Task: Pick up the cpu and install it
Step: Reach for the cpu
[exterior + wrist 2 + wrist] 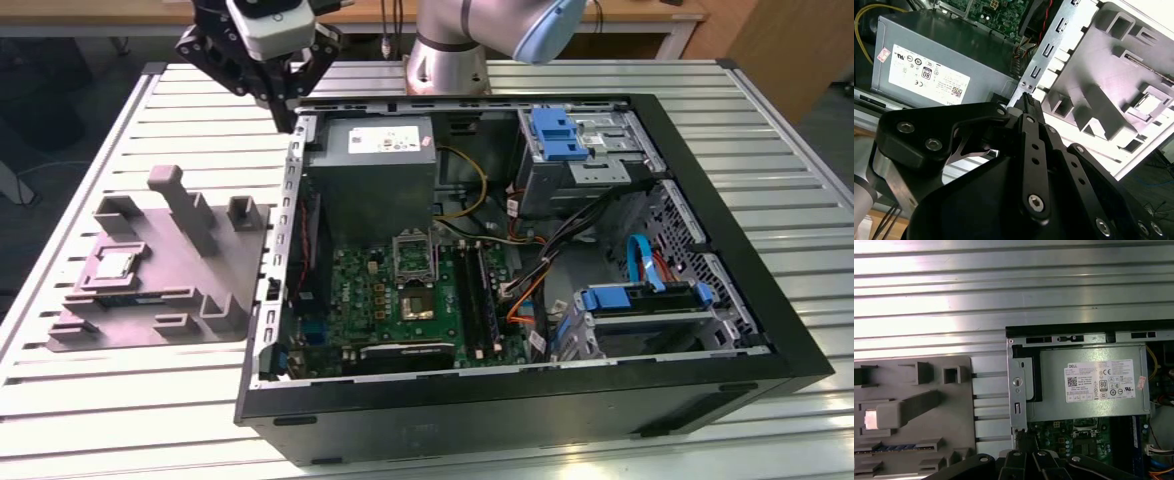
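Note:
The cpu point(114, 263) is a small pale square chip lying flat in a recess of the grey plastic fixture block point(200, 290), on the exterior view's left beside the open computer case. It also shows as a bright square, the cpu point(1150, 104) in the second wrist view and the cpu point(870, 419) in the first. My gripper point(283, 112) hangs above the case's back corner next to the power supply, well away from the chip. Its black fingers point(1029, 115) meet at the tip, shut with nothing held. On the motherboard, the socket point(416, 303) lies with its silver frame point(412, 250) raised.
The power supply box point(380, 160) fills the case's back corner under the gripper. The case's metal wall point(296, 200) stands between fixture and motherboard. Cables and blue drive brackets point(641, 295) crowd the exterior view's right. Upright posts point(180, 205) rise from the fixture near the chip.

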{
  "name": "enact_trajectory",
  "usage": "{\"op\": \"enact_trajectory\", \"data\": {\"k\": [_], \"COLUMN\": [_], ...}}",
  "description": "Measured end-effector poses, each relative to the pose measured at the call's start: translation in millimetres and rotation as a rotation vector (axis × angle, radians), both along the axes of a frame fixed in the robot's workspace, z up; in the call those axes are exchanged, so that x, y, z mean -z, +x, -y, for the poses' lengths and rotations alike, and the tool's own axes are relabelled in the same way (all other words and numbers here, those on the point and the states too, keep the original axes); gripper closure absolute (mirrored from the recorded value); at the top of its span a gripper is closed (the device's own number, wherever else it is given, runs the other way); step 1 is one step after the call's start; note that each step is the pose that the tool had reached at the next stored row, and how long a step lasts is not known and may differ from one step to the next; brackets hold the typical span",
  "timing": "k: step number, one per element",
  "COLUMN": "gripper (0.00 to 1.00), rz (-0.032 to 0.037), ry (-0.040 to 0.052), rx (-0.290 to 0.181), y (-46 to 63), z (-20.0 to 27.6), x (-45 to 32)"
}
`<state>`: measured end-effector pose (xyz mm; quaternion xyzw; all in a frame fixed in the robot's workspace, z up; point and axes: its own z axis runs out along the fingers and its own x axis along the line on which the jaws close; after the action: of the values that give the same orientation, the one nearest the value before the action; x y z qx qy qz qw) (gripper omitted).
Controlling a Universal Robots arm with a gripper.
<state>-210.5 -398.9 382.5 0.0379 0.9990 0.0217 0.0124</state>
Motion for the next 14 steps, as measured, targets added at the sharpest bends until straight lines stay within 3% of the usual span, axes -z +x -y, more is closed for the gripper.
{"op": "enact_trajectory", "data": {"k": [14], "gripper": [0.89], "rz": [0.0000], "ry": [0.0000], "rx": [0.000], "y": [-4.7], "z": [0.0], "x": [0.4]}}
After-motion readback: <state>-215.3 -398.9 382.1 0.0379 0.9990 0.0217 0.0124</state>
